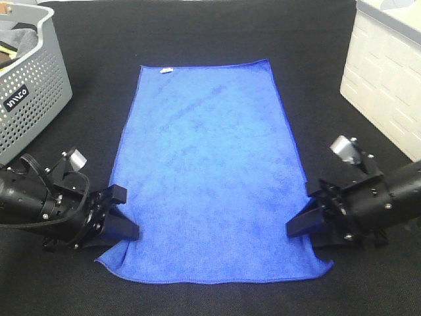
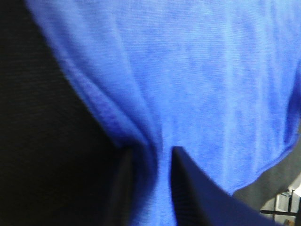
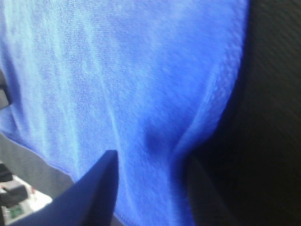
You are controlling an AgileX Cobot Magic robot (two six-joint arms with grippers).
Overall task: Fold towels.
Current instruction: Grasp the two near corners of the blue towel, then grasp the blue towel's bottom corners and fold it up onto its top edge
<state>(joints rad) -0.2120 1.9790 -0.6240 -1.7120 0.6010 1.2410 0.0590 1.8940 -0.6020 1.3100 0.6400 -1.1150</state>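
The blue microfibre towel, likely limp and light, lies flat between the grippers; the left gripper pinches a pucker at its near side hem, while the right gripper straddles the opposite hem wider, its grip unclear.

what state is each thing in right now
blue towel: spread flat on the black table, not yet folded, puckered at both near side edges
left gripper: shut on the towel's left edge, fabric bunched between its fingers
right gripper: shut on the towel's right edge
grey basket: upright, with things inside
white crate: upright, contents out of sight
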